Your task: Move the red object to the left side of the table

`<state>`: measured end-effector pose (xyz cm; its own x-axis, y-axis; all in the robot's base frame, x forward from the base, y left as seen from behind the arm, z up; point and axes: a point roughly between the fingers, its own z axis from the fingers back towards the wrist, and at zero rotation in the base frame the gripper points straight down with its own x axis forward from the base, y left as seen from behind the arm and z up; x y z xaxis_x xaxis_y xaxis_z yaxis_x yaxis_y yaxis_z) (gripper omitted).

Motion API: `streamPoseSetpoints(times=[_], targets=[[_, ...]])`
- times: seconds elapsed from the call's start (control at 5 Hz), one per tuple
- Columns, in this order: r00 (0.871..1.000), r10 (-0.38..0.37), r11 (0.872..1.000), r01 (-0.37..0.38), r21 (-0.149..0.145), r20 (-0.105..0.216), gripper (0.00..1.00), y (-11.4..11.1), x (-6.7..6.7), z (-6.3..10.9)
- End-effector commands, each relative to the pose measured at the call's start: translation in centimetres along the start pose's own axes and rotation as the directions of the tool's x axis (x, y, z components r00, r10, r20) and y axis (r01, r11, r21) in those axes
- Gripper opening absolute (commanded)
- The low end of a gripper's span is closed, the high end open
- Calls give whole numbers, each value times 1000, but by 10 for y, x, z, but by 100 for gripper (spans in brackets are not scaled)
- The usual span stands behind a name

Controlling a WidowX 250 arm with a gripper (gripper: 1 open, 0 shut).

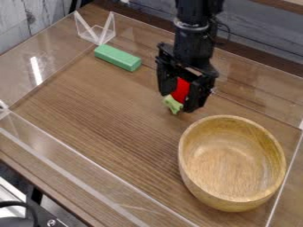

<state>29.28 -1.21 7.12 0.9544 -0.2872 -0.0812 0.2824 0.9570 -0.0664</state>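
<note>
Gripper (180, 94) fingers spread wide — the red toy (182, 90) lies between them on the table (95, 133), its pale green stem end pointing toward the camera, so closing in looks like the next move.

A round, light wooden bowl (229, 182) occupied the lower right, its open mouth facing upward. A flat, green rectangular block (117, 58) lay obliquely at the upper left, well apart from the bowl. Black cables (19, 208) were visible at the lower-left corner, one of them curving in a loop.
</note>
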Motion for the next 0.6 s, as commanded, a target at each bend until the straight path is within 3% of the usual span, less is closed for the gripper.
streamPoseSetpoints(times=[0.0,0.4], targets=[[996,-28,999,27,18,90,100,3,12,10],[988,-35,999,32,24,149,100,8,15,13]])
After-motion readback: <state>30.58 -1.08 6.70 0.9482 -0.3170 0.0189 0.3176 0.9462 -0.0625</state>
